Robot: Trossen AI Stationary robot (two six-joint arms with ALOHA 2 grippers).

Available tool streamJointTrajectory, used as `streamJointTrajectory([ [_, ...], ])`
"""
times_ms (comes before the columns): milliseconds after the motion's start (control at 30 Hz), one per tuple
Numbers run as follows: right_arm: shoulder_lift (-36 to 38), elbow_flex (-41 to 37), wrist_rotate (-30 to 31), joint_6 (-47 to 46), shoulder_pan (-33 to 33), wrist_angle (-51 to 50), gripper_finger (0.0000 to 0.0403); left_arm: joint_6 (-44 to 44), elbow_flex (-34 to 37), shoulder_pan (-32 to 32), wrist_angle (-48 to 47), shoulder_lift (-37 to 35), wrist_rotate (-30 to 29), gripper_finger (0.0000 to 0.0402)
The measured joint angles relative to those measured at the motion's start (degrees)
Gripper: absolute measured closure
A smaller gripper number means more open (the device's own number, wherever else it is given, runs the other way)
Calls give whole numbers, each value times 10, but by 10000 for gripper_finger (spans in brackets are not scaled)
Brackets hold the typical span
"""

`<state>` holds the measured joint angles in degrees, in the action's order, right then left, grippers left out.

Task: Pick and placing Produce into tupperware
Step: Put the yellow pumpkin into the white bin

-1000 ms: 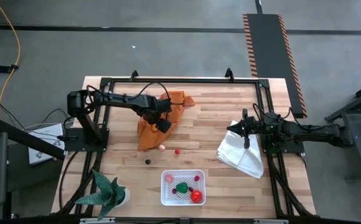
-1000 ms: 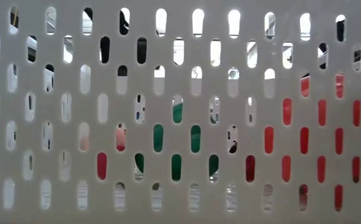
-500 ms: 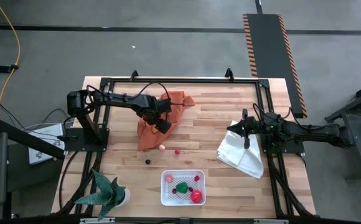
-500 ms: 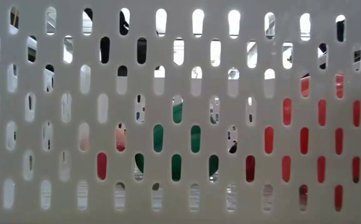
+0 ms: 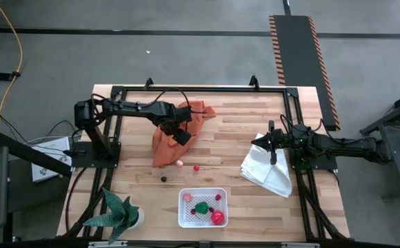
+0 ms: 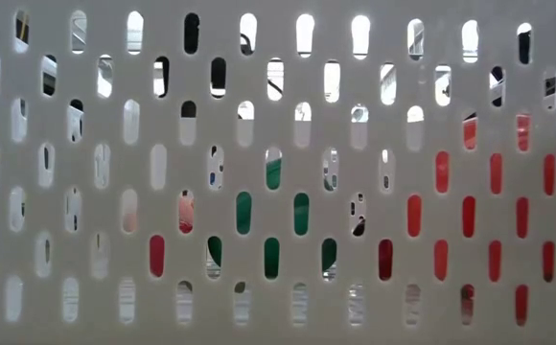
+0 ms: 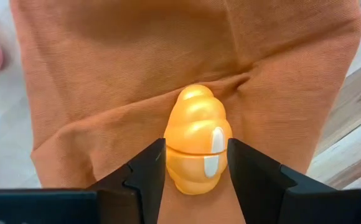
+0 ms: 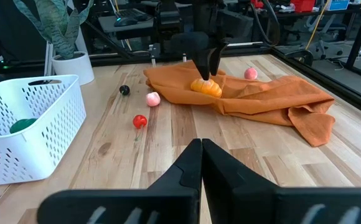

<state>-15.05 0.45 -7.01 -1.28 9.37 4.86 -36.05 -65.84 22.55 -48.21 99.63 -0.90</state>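
My left gripper (image 5: 180, 136) points down over a crumpled orange cloth (image 5: 165, 148) at the table's left middle, part open just above an orange ribbed toy piece of produce (image 7: 197, 140). The right wrist view shows the same piece (image 8: 206, 87) under that gripper. Loose produce lies on the wood in front of the cloth: a pink piece (image 5: 180, 163), a red one (image 5: 196, 167) and a dark berry (image 5: 163, 178). The tupperware (image 5: 181, 207), a white perforated basket near the front edge, holds green and red pieces. My right gripper (image 8: 201, 152) waits shut at the right. My left gripper holds its two fingers apart just above the orange ribbed piece. The fingers come from above, pointing down. The piece sits right at the cloth's surface.
A white folded cloth (image 5: 267, 170) lies by my right gripper. A potted plant (image 5: 121, 210) stands at the front left corner. Another pink piece (image 8: 250, 73) lies past the orange cloth. The basket's wall (image 6: 96, 192) fills the low view. Bare wood lies between the cloths.
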Motion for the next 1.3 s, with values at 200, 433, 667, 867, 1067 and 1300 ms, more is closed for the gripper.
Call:
streamJointTrajectory([
  [200,0,0,0,0,0,0,402,15,0,0,0,0,4,243],
  [433,0,0,0,0,0,0,402,29,0,2,2,0,13,213],
  [667,0,0,0,0,0,0,402,31,0,15,8,2,15,144],
  [867,0,0,0,0,0,0,402,35,0,15,18,20,24,141],
  [1067,-1,0,0,0,0,-4,402,43,0,15,14,38,35,160],
  [1300,-3,0,0,0,0,-17,402,48,0,15,22,49,43,169],
])
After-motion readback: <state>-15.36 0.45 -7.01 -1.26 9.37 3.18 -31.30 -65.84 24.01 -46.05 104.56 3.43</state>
